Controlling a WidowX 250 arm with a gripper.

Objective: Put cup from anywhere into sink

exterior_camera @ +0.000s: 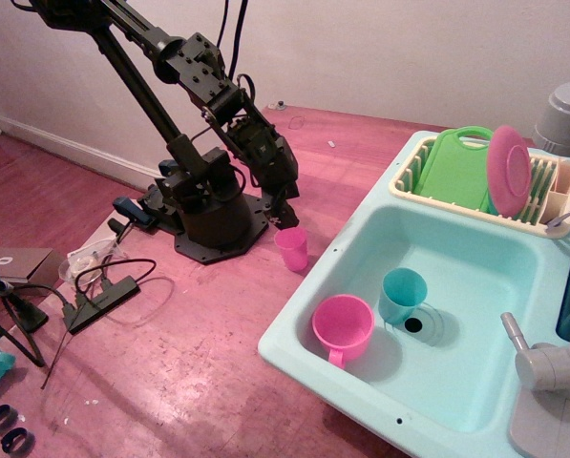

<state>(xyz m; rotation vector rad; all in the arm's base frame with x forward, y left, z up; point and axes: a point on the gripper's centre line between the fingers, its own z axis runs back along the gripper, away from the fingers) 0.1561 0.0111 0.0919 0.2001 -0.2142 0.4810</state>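
The small pink cup (291, 248) stands upright on the pink table just left of the middle of the sink's left edge. The light teal sink (475, 367) fills the right side, with a dark drain hole (413, 324) and a grey faucet (542, 358). My gripper (286, 215) hangs on the black arm directly above the cup's rim, fingers pointing down. The fingertips are at or just above the rim; I cannot tell whether they are open or shut.
A larger pink mug with a handle (342, 327) and a teal cup (402, 294) stand inside the sink. A cream dish rack (490, 186) holds a green board and a pink plate at the back right. The arm's black base (213, 224) and cables (98, 296) lie left.
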